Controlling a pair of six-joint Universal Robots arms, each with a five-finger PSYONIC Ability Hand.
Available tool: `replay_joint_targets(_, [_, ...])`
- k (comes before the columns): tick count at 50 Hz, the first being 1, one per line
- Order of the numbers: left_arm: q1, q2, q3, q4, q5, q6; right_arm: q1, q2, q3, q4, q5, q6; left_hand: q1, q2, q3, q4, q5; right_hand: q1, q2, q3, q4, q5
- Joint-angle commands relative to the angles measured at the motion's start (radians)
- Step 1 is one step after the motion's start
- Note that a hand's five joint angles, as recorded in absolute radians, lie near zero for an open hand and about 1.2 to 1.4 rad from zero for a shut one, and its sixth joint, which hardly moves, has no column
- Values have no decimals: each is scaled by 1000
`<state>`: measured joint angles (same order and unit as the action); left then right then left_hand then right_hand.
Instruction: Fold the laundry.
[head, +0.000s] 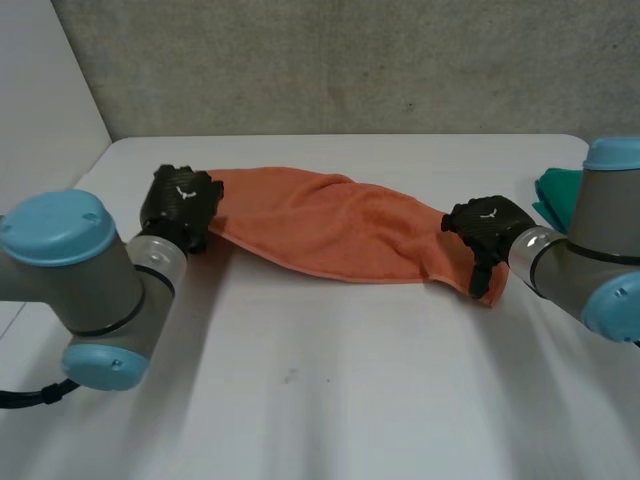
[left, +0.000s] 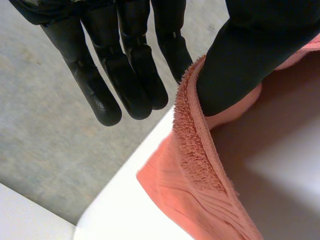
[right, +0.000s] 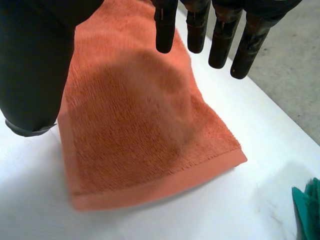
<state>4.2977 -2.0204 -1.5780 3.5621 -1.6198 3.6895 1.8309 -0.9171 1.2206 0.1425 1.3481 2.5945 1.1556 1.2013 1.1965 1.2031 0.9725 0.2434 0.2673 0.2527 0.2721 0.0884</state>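
Each black hand carries a small white mark on its back in the head view, too small to read as letters.

The orange towel (head: 330, 225) is terry cloth with a looped nap and a flat woven band along its short end. In the head view it runs across the middle of the frame, from left of centre to right of centre. It is spread out lengthwise, loosely open, on the white table (head: 330, 390), with soft folds between the two hands.

The left hand (head: 180, 205), at centre left of the frame, is at the towel's left end. In the left wrist view its thumb (left: 235, 60) lies on the towel's fuzzy edge and the nearest finger sits close on the other side, a narrow pinch on that edge. The other fingers (left: 125, 75) reach straight out, side by side, clear of the cloth. This end is raised off the table.

The right hand (head: 487, 228), at centre right of the frame, is at the towel's right end. In the right wrist view its fingers (right: 220, 45) are straight and slightly spread above the towel. The thumb (right: 30, 70) stands wide apart from them at the cloth's long edge, so the hand grips nothing. Under the palm the towel's end lies flat on the table, with the banded hem beyond the fingertips.

A green cloth (head: 555, 195) lies at the right edge of the head view, partly behind the right arm (head: 590, 250) and apart from the towel.
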Motion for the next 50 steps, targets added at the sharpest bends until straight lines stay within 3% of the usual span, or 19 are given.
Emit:
replay_joint_targets(1, [-1,95,-36,3,0,-2,-2,-149,204,-119,-9,199,241,195,200,193,249,-3,-27,-12,-32,-22])
replay_joint_targets(14, [-3,111,-39,3,0,-3,4,-172,404,-368,6,237,241,195,200,193,249,165,141,155,136,145])
replay_joint_targets(27, [4,103,-39,4,1,-6,16,-25,343,-498,29,211,241,195,200,193,249,244,220,234,215,224])
replay_joint_targets(35, [5,100,-39,4,1,-11,15,58,263,-500,62,96,241,195,200,193,249,590,566,580,561,570])
replay_joint_targets(37, [5,100,-40,4,0,-11,15,60,246,-501,68,96,241,195,200,193,249,882,858,872,853,862])
replay_joint_targets(40, [5,100,-39,3,0,-11,11,43,237,-501,68,96,241,195,200,193,249,1152,1128,1143,1123,1133])
replay_joint_targets(47, [7,143,-40,-20,0,-5,10,-152,226,-446,59,85,241,195,200,193,249,1153,1129,1144,1124,1133])
replay_joint_targets(50, [22,212,-37,-84,1,1,2,-255,188,-287,36,58,241,195,200,193,249,1153,1129,1144,1124,1133])
